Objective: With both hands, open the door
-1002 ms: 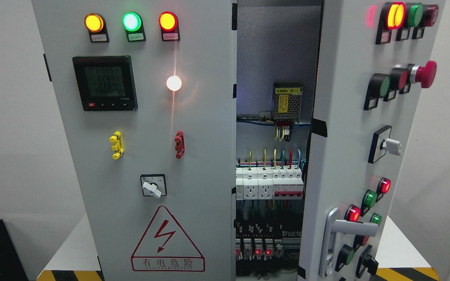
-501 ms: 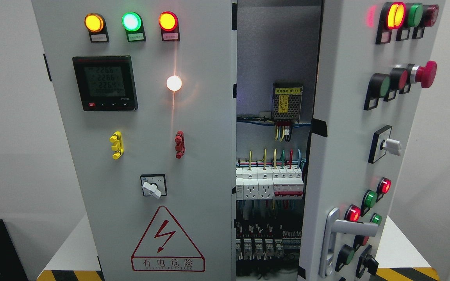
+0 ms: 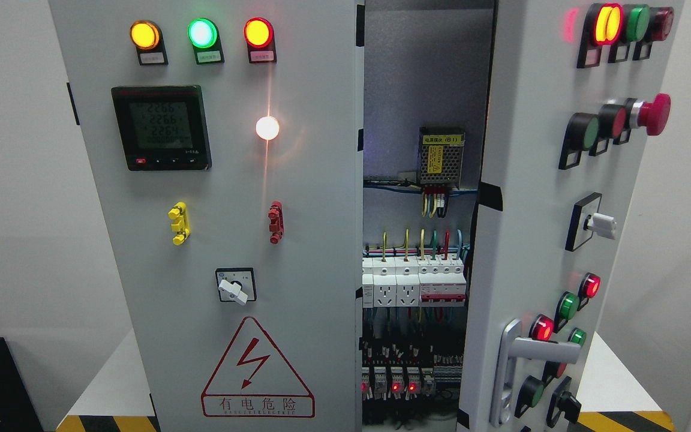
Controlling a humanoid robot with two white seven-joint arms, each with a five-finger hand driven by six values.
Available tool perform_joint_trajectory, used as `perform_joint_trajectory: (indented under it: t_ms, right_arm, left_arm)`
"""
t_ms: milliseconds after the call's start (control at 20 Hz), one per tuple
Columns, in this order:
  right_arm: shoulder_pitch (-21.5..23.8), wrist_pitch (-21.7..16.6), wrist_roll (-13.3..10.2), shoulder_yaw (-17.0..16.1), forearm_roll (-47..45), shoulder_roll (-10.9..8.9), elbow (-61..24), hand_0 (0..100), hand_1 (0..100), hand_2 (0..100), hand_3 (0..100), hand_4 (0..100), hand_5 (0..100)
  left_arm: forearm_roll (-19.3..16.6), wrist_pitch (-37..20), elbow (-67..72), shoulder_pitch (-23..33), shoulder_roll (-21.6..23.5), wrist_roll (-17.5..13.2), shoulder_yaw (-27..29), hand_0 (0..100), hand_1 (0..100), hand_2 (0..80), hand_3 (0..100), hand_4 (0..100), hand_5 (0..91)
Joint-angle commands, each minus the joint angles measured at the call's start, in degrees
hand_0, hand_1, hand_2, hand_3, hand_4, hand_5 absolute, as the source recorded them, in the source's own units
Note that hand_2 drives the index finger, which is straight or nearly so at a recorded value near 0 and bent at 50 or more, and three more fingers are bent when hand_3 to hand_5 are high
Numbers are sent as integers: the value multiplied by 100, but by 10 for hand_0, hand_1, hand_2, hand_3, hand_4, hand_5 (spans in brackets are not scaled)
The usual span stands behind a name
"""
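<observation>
Neither of my 2 hands was in view, so I could not tell their state. The right cabinet door [image 3: 537,198] stood ajar, its lever handle [image 3: 537,351] free; the left door [image 3: 225,210] stayed closed.

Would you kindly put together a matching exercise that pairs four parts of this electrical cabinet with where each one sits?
Things:
1. black digital meter with a lit screen
2. red mushroom-shaped push button
3. silver metal lever handle
4. yellow-labelled mesh power supply box

Places:
A. inside the cabinet, behind the gap between the doors
B. upper part of the right door
C. upper left of the left door
D. lower part of the right door

Pairs: 1-C, 2-B, 3-D, 4-A
</observation>
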Motion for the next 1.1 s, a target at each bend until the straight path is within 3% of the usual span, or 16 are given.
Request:
perform_joint_trajectory:
  t_ms: [0,351,601,1052]
  right_arm:
    - [0,3,1,-26,105,0,0,190,0,0,0,0,0]
    - [0,3,1,-26,97,0,0,191,0,0,0,0,0]
    - [0,3,1,-26,105,0,0,191,0,0,0,0,0]
    - [0,3,1,-26,105,0,0,191,0,0,0,0,0]
  left_arm:
    - [21,-16,-1838,-143,296,1,-269,0,0,0,0,0,0]
    - [47,-33,-2102,-916,226,1,-313,0,0,0,0,0,0]
    - [845,-33,-2172,-1690,243,1,-831,0,0,0,0,0,0]
    - [1558,-42,-2427,-2868,261,-8,-1139,0,0,0,0,0,0]
